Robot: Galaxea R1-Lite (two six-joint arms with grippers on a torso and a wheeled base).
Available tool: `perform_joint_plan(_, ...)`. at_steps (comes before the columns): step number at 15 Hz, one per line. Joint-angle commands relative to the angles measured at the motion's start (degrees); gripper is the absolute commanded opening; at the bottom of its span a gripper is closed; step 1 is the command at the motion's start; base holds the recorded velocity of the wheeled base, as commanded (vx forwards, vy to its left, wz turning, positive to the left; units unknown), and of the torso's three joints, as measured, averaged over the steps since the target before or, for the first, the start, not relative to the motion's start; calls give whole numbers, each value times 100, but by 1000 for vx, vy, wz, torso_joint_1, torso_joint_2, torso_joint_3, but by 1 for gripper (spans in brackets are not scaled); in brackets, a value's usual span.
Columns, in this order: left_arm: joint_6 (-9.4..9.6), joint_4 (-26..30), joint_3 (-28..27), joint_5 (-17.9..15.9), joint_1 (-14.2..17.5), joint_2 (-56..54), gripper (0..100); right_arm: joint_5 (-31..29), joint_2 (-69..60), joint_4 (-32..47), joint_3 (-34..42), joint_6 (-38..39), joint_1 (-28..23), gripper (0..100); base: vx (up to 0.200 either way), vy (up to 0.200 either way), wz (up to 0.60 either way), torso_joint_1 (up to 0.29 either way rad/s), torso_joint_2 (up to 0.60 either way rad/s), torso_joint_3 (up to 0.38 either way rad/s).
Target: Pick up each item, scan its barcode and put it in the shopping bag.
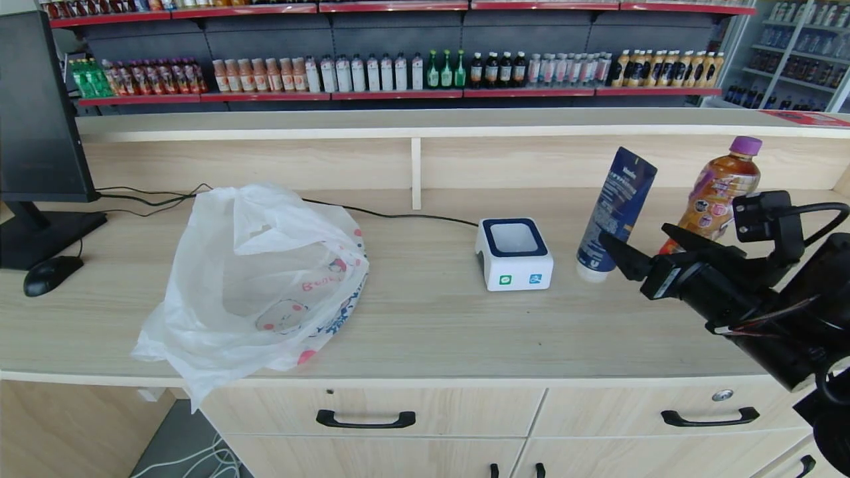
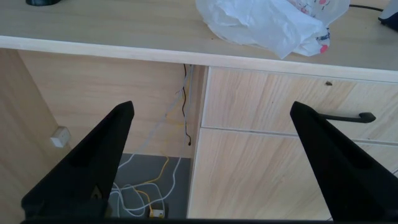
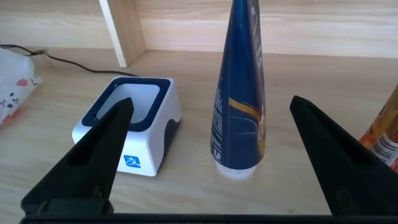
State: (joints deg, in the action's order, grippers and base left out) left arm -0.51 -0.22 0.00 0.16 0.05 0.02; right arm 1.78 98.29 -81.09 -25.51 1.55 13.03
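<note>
**Right tool [image 1: 632, 232] facing blue tube [image 1: 617, 199], both tools released**

Right tool is hovering with fingers spread. The upright tube is standing just ahead of it on the desk [image 1: 431, 318], untouched. The barcode scanner [image 1: 513, 254] is sitting ahead-left of it and the orange drink bottle [image 1: 720, 189] ahead-right. Left tool [image 2: 211, 106] is hanging released below the desk edge, with the shopping bag [image 2: 267, 25] lying above it.

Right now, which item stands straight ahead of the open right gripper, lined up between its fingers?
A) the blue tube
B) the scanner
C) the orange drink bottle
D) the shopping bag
A: the blue tube stands upright on its cap, centred ahead of the open right gripper, with the scanner and the bottle off to either side of it.
</note>
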Motion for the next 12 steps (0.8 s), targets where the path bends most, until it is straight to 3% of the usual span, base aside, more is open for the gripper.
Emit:
perform_joint_plan(1,-2,-4,0,2,4,-2,100,-2,551,-135,-358,21,-20,100,0,0,0,0,0,0)
perform_joint_plan(12,-2,-4,0,2,-5,-2,100,-116,1350,-258,-1193,109,-345,100,0,0,0,0,0,0)
